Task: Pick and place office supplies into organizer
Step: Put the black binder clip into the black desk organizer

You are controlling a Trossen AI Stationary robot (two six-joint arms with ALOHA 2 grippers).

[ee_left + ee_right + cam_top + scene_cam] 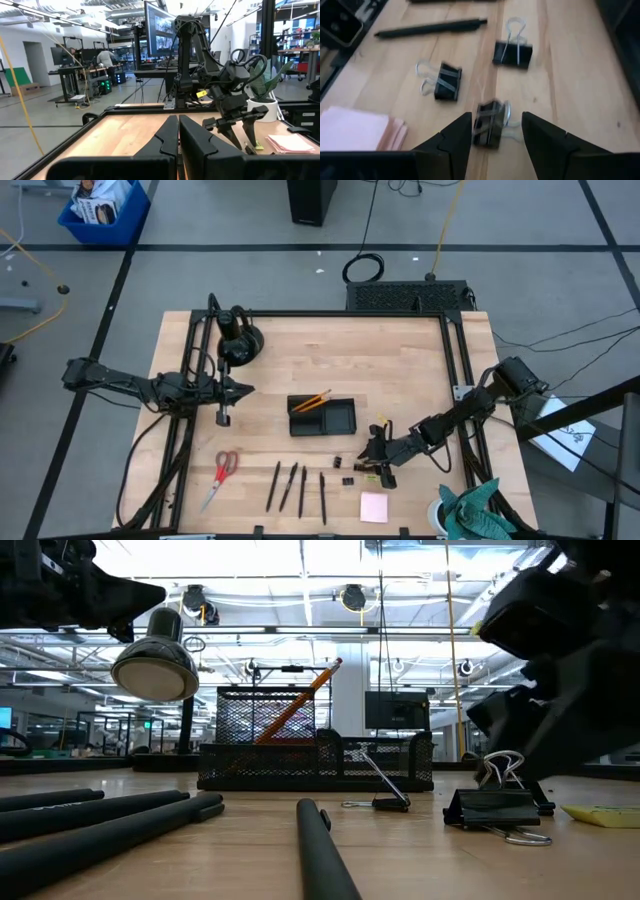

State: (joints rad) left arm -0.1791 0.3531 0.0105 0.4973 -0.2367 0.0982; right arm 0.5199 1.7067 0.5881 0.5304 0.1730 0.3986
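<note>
1. Organizer sits mid-frame in the high view, slightly right of table centre; two orange pencils already lean in its upper-left part, so filling has started
2. Nearest loose item to a claw: binder clip, lying on its side right between the right gripper's fingers in the right wrist view; fingers spread either side, not pinching it yet. Reads as lined up for a grab
3. Two more clips lie just beyond, apart from each other; one black pen farther off near that frame's top
4. High view, lower part: red-handled scissors at lower left, black pens in a loose row mid-bottom, pink notepad lower right, just below the right gripper. All well outside the organizer
5. Left gripper pressed together, holding nothing, parked left of the organizer. Looks idle
6. Surface: pale wood table in a black frame; round black domed object upper left, potted green plant at bottom-right corner
7. Room: grey floor with cables, blue bin top left; the left wrist view shows desks, monitors and a person far back
</note>
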